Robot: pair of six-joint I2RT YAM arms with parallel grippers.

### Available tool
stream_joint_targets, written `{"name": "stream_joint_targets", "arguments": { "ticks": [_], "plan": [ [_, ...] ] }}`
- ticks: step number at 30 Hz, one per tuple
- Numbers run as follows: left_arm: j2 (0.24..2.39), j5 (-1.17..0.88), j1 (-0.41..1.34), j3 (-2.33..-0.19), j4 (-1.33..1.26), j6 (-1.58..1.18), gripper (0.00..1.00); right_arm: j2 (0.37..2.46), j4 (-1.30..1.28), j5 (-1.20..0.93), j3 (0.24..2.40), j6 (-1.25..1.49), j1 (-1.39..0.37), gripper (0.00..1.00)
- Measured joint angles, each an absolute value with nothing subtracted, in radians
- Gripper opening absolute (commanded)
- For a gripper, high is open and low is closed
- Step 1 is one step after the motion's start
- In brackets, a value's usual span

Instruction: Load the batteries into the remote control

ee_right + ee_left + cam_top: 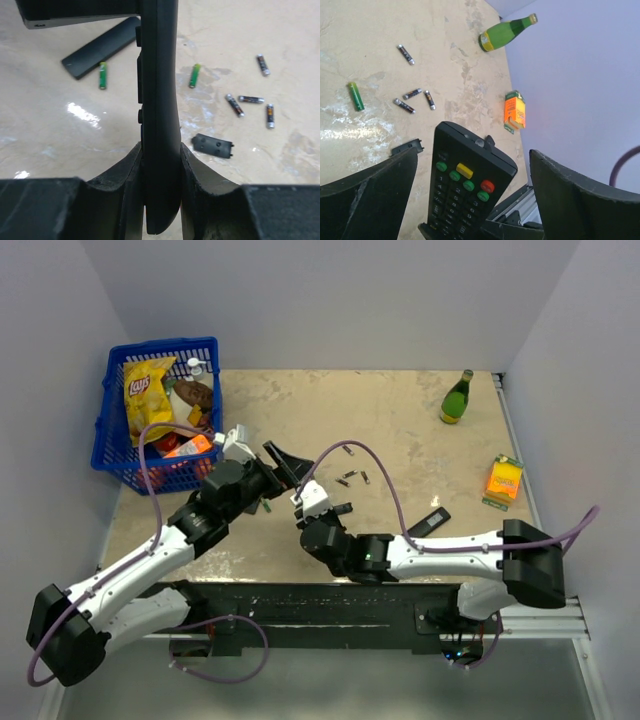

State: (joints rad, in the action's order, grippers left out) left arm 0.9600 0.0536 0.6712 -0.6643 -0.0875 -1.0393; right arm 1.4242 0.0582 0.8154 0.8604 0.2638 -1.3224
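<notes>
The remote control (465,185), black with green, yellow and red buttons, is held off the table. My right gripper (161,150) is shut on its lower end, seen edge-on (157,75). My left gripper (472,160) is open, a finger on each side of the remote's top end and clear of it. In the top view both grippers meet mid-table, left (275,468) and right (312,502). Several dark batteries (412,93) lie loose on the table beyond, also in the right wrist view (234,105). The small black back cover (213,146) lies flat near them.
Green batteries (194,75) and a plain black remote (102,47) lie on the table. Another black remote (428,525) sits to the right. A green bottle (457,398) and an orange box (505,480) stand far right. A blue basket (105,435) of groceries is far left.
</notes>
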Motion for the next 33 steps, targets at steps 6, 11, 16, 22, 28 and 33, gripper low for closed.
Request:
{"name": "stream_joint_targets", "arguments": {
  "ticks": [6,11,16,22,28,33],
  "plan": [
    [1.002,0.086,0.676,-0.694,-0.020,-1.057,0.91,1.507,-0.010,1.010,0.908,0.261,-1.361,0.07],
    [1.021,0.094,0.688,-0.696,0.023,-1.063,0.88,1.564,-0.063,1.127,0.961,0.264,-1.378,0.08],
    [1.072,0.078,0.703,-0.703,0.022,-1.063,0.76,1.629,-0.087,1.200,1.003,0.257,-1.403,0.10],
    [1.092,0.056,0.707,-0.719,0.013,-1.057,0.33,1.694,-0.130,1.257,1.045,0.260,-1.425,0.19],
    [1.102,0.077,0.710,-0.719,0.036,-1.035,0.08,1.726,-0.205,1.318,1.069,0.242,-1.429,0.54],
    [1.105,0.063,0.709,-0.725,0.020,-1.005,0.00,1.714,-0.219,1.259,1.071,0.285,-1.430,0.87]
  ]
}}
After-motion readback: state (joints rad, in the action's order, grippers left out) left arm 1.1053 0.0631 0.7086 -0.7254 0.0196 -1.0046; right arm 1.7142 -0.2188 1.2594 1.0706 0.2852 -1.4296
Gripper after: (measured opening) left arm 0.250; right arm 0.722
